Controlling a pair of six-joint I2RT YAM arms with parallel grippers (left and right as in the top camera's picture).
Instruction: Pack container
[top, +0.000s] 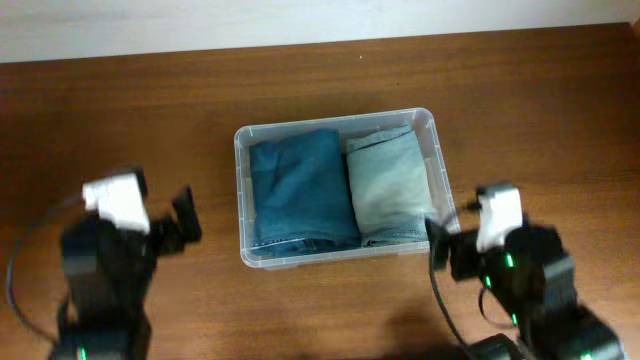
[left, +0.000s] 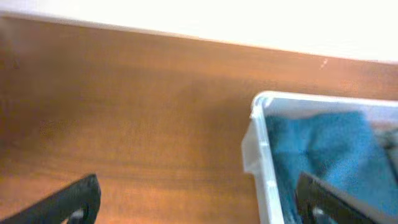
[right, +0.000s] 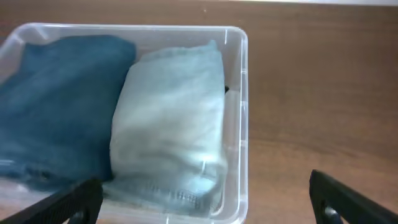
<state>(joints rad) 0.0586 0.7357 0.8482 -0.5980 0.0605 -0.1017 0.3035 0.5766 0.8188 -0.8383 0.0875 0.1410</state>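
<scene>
Container (top: 241, 200) sits on desk (top: 120, 100) between both arms. Left end effector (left: 199, 208) fingers spread wide, empty, off container's left side. Right end effector (right: 208, 205) likewise spread, empty, just beside near-right corner.

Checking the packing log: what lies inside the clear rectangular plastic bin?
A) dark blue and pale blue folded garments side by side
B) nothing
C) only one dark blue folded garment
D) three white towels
A: the clear rectangular plastic bin holds a folded dark blue denim garment beside a folded pale blue denim garment.
</scene>
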